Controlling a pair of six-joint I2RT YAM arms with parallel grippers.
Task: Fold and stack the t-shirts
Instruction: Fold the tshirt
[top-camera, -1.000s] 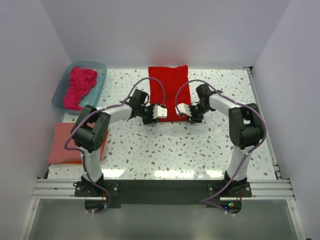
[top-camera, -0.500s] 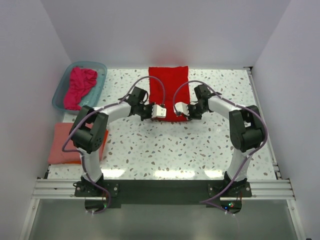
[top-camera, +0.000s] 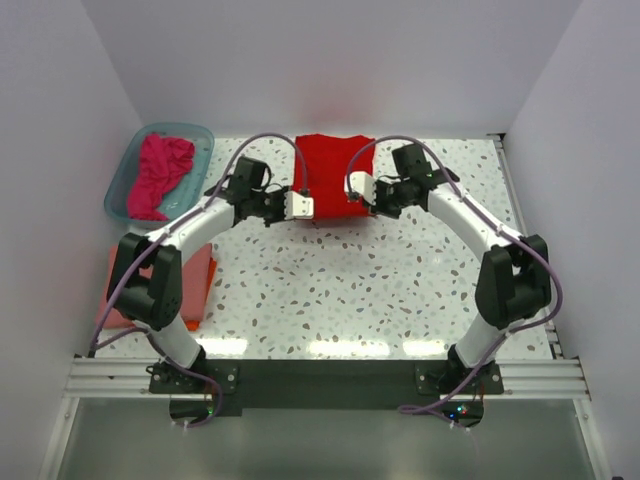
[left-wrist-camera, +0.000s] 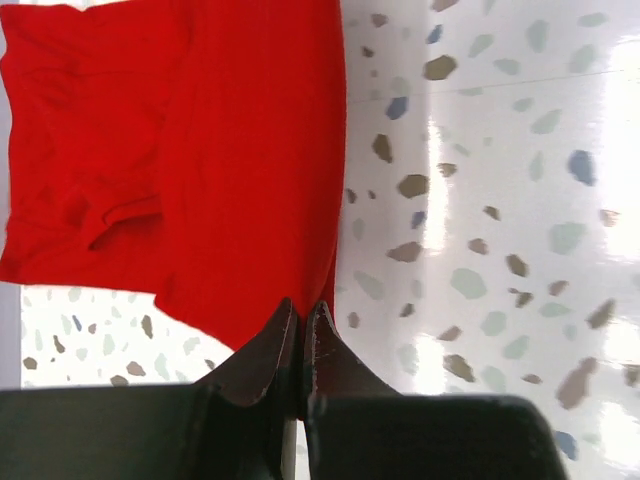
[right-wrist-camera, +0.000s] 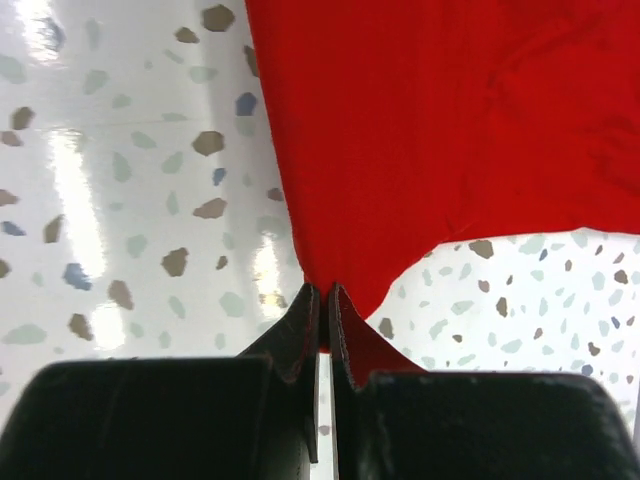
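The bright red t-shirt (top-camera: 335, 160) lies at the far middle of the table, its near edge raised off the top. My left gripper (top-camera: 308, 208) is shut on the shirt's near left corner; in the left wrist view the red cloth (left-wrist-camera: 240, 170) runs into the closed left gripper (left-wrist-camera: 303, 312). My right gripper (top-camera: 358, 192) is shut on the near right corner, and the red shirt (right-wrist-camera: 450, 130) hangs from the closed right gripper (right-wrist-camera: 325, 292). A magenta-pink t-shirt (top-camera: 160, 172) lies crumpled in the tub. Salmon-pink and orange folded t-shirts (top-camera: 201, 277) lie at the left edge, partly hidden by my left arm.
The translucent teal tub (top-camera: 201, 150) stands at the far left corner. White walls close in the left, far and right sides. A metal rail (top-camera: 320, 375) runs along the near edge by the arm bases.
Both grippers shut on the red shirt's near corners, then moved toward the far wall and up. The shirt's near edge came with them, so it now looks shorter.
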